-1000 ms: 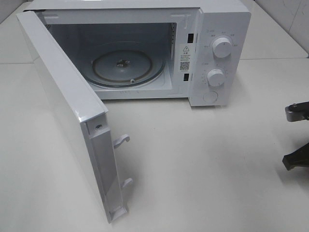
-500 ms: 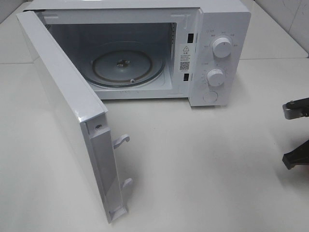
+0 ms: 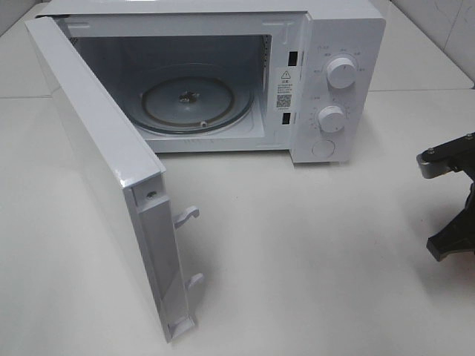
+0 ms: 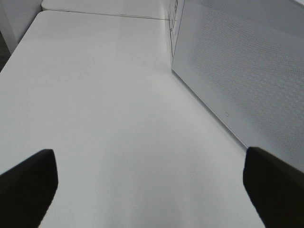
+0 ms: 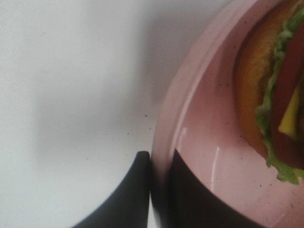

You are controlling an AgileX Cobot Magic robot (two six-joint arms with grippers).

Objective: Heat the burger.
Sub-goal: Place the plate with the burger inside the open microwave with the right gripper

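The burger [image 5: 275, 95] shows only in the right wrist view, with an orange-brown bun, green lettuce, red tomato and yellow cheese. It sits on a shallow pink plate [image 5: 199, 118]. My right gripper [image 5: 159, 171] is shut on the plate's rim, one finger outside and one inside. In the high view the right gripper [image 3: 453, 200] is at the right edge, and the plate and burger are out of frame there. My left gripper [image 4: 152, 190] is open and empty over the bare table, beside the microwave door [image 4: 247, 71].
The white microwave [image 3: 349, 30] stands at the back of the table with its door [image 3: 89, 148] swung wide open toward the front left. Its glass turntable [image 3: 194, 104] is bare. Two knobs [image 3: 341, 72] are on its right panel.
The right gripper has moved a little to the left, further into the high view. The microwave and its door have not moved.
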